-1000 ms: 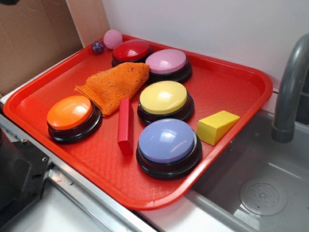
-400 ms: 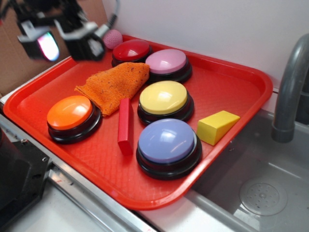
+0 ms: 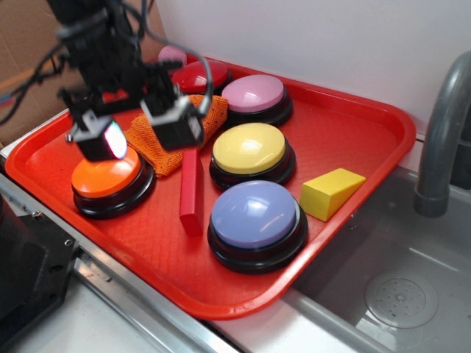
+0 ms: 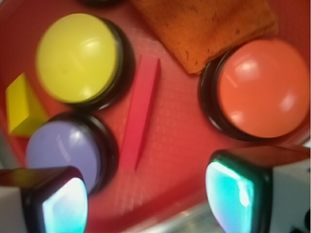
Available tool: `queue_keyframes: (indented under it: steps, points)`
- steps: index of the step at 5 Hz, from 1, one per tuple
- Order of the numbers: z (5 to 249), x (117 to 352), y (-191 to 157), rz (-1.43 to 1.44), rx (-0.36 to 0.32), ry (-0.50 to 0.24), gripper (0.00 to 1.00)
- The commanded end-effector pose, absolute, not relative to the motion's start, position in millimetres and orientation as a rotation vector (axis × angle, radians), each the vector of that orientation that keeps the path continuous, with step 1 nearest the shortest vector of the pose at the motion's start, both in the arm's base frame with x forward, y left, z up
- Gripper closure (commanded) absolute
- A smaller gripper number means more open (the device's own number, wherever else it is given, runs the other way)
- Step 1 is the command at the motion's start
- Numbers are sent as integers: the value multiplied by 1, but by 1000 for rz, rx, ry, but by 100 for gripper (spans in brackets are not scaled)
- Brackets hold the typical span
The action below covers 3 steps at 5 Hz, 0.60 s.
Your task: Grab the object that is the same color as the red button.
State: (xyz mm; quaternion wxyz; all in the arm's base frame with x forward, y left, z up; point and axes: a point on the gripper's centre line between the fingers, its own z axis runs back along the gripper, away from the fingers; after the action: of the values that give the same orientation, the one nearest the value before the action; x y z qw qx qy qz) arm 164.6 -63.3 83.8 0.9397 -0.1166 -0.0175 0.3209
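Nearest the exterior camera, the purple button (image 3: pixel 255 219) is sitting at the front of the red tray (image 3: pixel 353 140), and just to its left the red block (image 3: pixel 192 191) is lying flat on the tray floor, running front to back in the lane between the orange button (image 3: pixel 107 176) on one side and the purple and yellow buttons (image 3: pixel 250 151) on the other. The block is looking plain, smooth and rigid, probably light, so it is likely to slide or pivot if nudged off centre; pinching it across its narrow width near mid-length seems best, since the domes are crowding both sides. Above the orange button and the orange cloth (image 3: pixel 158 136), the gripper (image 3: pixel 140 132) is hovering with its fingers spread wide and nothing between them; in the wrist view the block (image 4: pixel 141 111) is lying well ahead of the two pads (image 4: pixel 63 204). Farthest back, the red button (image 3: pixel 202 73) is resting beside the pink button (image 3: pixel 254 93).
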Motion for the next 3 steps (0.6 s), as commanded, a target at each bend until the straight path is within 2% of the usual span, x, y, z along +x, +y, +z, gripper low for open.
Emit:
queue_keyframes:
  steps: [1, 3]
  points:
    - [58, 172, -66, 827, -259, -83, 0]
    - [42, 173, -67, 972, -276, -76, 0]
